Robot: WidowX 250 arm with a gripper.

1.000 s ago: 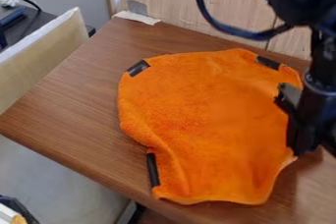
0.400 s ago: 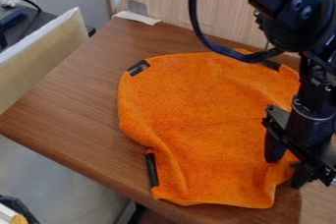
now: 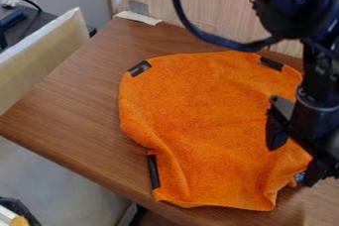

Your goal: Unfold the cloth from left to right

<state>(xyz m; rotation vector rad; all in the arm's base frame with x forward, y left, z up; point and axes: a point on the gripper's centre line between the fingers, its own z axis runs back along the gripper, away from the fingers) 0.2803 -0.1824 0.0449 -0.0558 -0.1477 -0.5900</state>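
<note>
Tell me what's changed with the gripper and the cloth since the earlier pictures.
The gripper has shifted slightly left from its first position, and its jaws now stand visibly apart at the cloth's right side. The lower right edge of the cloth has moved a little to the right. The cloth was let go. The cloth's left side stayed as it was.

Brown wood-grain table (image 3: 73,106) under black-patched orange cloth (image 3: 198,116), pale tape (image 3: 137,19) at one corner.

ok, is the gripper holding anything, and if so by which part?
Nothing held: the gripper is open, fingers spread apart at the cloth edge on the view's right.
</note>
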